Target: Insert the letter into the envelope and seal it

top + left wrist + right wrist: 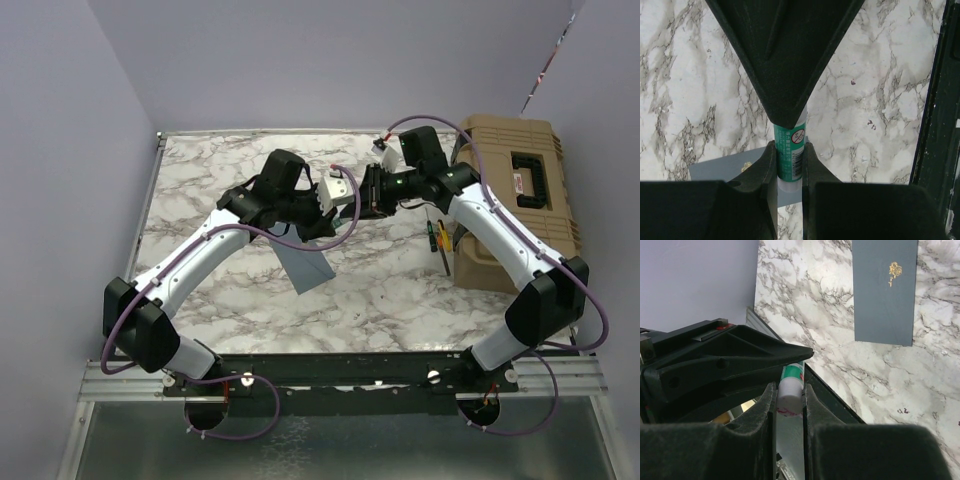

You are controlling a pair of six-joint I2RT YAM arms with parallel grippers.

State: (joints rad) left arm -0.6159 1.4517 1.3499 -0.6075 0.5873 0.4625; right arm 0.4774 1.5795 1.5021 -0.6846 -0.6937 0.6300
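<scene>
The slate blue-grey envelope (305,265) lies flat on the marble table, flap closed, with a small gold rose mark; it also shows in the left wrist view (725,167) and the right wrist view (884,295). The tan letter is not in view. Both grippers meet in the air above the table's middle and hold one glue stick between them. My left gripper (345,203) (790,160) is shut on the green labelled body of the glue stick (791,150). My right gripper (366,195) (790,400) is shut on its white end (790,394).
A tan toolbox (520,200) with a black handle stands at the right edge of the table. Two small tools with green and yellow handles (438,238) lie beside it. Lilac walls close the table at the back and left.
</scene>
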